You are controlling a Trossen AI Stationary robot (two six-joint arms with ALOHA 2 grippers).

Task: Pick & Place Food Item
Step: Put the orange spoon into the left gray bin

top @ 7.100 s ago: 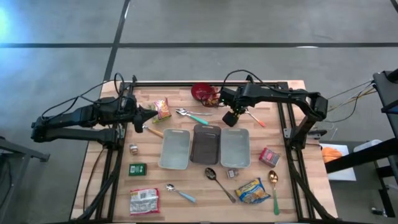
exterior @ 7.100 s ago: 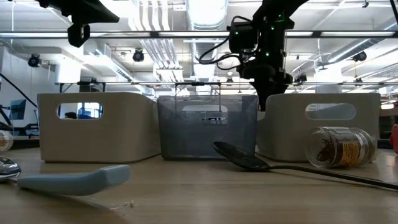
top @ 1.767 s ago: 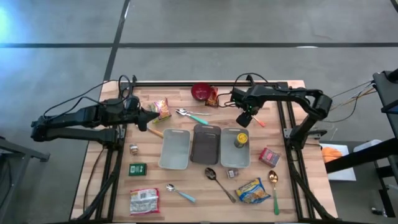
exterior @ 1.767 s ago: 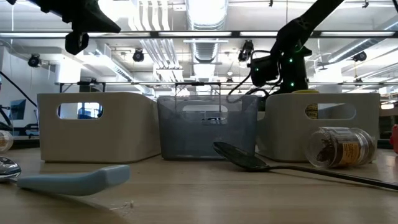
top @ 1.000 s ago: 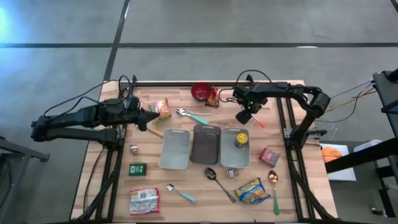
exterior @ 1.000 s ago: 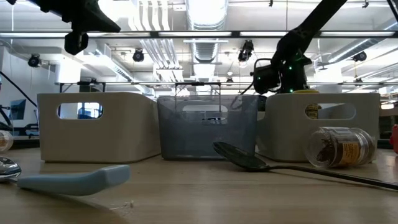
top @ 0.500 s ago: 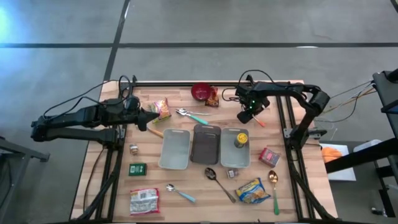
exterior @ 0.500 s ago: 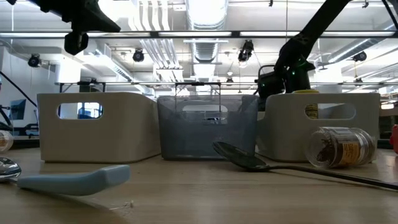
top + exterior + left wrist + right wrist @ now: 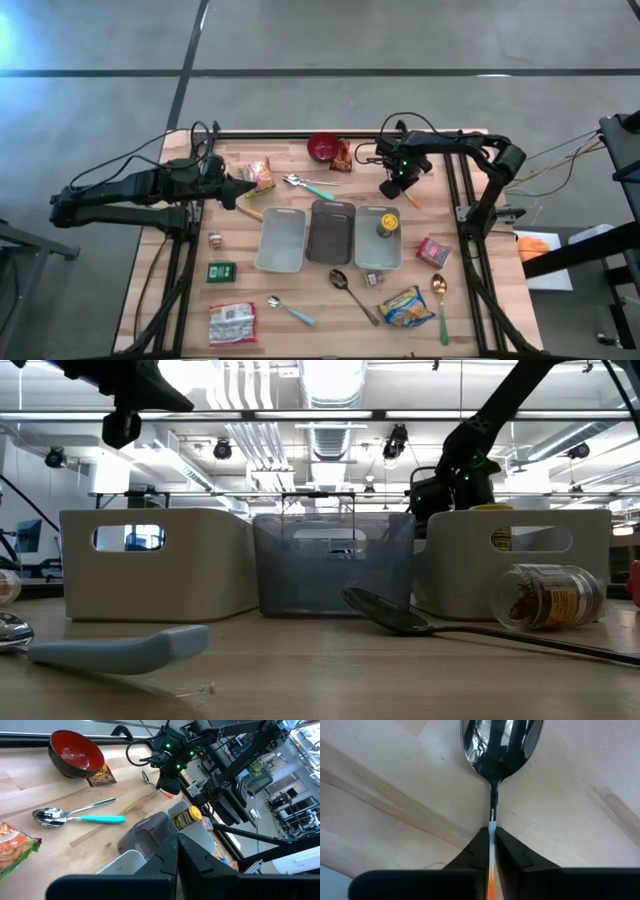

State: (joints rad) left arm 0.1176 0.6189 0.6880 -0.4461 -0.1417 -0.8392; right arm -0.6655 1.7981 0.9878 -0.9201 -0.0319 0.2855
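A metal spoon with an orange handle (image 9: pixel 412 196) lies on the table at the far right, and my right gripper (image 9: pixel 393 185) stands over it, shut on it. The right wrist view shows the spoon's bowl (image 9: pixel 501 742) flat on the wood beyond my right gripper (image 9: pixel 491 845). A jar with a yellow lid (image 9: pixel 387 224) stands in the right bin (image 9: pixel 378 250). At the table's left, my left gripper (image 9: pixel 238 191) hangs shut and empty above the wood, next to a snack pack (image 9: pixel 260 175). My right gripper pinches the spoon's thin neck (image 9: pixel 492 826), where the metal meets the orange handle, between its two fingers. The fingers come from above, pointing down, one on either side of the handle. The spoon lies flat on the table.
A pale bin (image 9: pixel 281 240) and a dark bin (image 9: pixel 331 232) stand beside the right bin at mid-table. A red bowl (image 9: pixel 323 147), a sauce packet (image 9: pixel 342 155) and a teal-handled spoon (image 9: pixel 310 185) lie toward the far edge. Packets, spoons and a small jar (image 9: pixel 545 595) lie near the front.
My right gripper has come well down over the orange-handled spoon and has shut on its neck. The spoon stays flat on the table. The jar stands unmoved in the right bin.
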